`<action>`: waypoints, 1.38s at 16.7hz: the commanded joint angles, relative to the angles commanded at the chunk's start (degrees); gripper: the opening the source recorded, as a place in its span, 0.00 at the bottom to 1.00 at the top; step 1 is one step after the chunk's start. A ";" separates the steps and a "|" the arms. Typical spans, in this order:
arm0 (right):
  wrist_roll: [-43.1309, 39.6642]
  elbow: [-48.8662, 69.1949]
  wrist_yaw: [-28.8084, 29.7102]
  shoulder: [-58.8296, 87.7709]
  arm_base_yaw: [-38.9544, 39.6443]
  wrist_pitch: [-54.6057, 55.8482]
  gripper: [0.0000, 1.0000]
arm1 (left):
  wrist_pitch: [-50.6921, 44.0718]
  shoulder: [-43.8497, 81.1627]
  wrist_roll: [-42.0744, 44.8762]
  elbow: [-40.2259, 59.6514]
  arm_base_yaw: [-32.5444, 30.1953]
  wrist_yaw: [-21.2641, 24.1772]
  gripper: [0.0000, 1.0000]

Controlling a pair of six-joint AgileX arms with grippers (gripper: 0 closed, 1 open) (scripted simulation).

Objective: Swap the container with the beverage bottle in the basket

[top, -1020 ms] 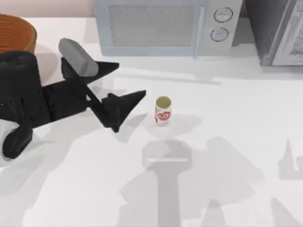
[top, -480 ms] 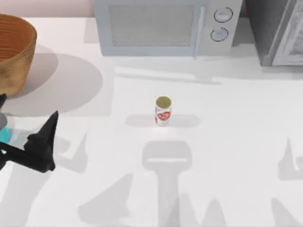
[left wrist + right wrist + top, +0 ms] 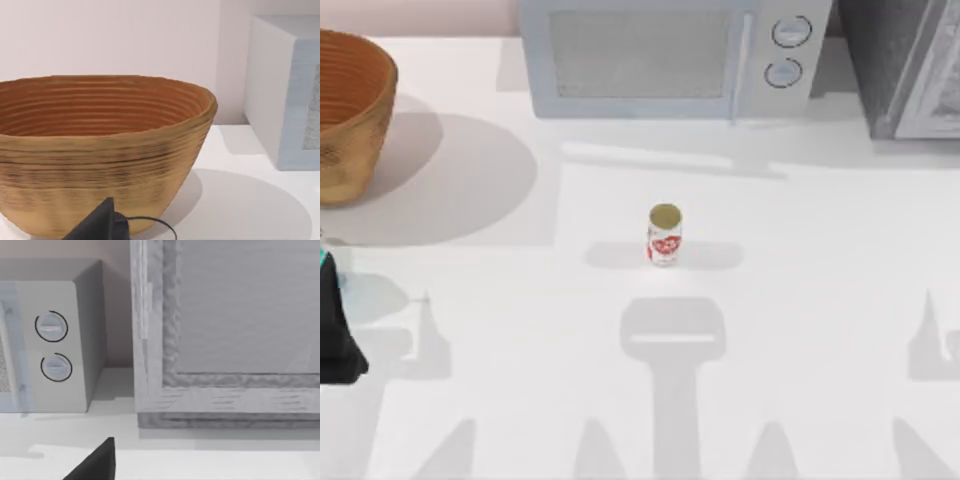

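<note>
Risk: the small red-and-white can [image 3: 664, 236] stands upright alone mid-worktop; a reach coming in low from the side could tip or roll it.
Second risk: the basket [image 3: 350, 110] has a tall flared wall; anything lowered in off-centre could catch the rim.
Basket place: far-left back of the worktop [image 3: 800, 330], well apart from the can, left of the microwave [image 3: 665, 55].
Left hand [image 3: 335, 335]: at the worktop's left edge, near the basket; cannot tell its opening.
Right hand [image 3: 97, 462]: faces the microwave and a grey cabinet [image 3: 225, 330]; opening unclear.
</note>
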 joint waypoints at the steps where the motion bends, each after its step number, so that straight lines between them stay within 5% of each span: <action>1: 0.00 0.00 0.00 0.00 0.00 0.00 1.00 | -0.59 -1.10 -0.11 -0.04 0.42 -0.52 1.00; 11: 0.00 0.00 0.00 0.00 0.00 0.00 1.00 | 2.32 2.12 0.19 0.02 1.28 -0.02 1.00; 23: 0.00 0.00 0.00 0.00 0.00 0.00 1.00 | 45.18 57.15 3.94 1.89 10.37 10.35 1.00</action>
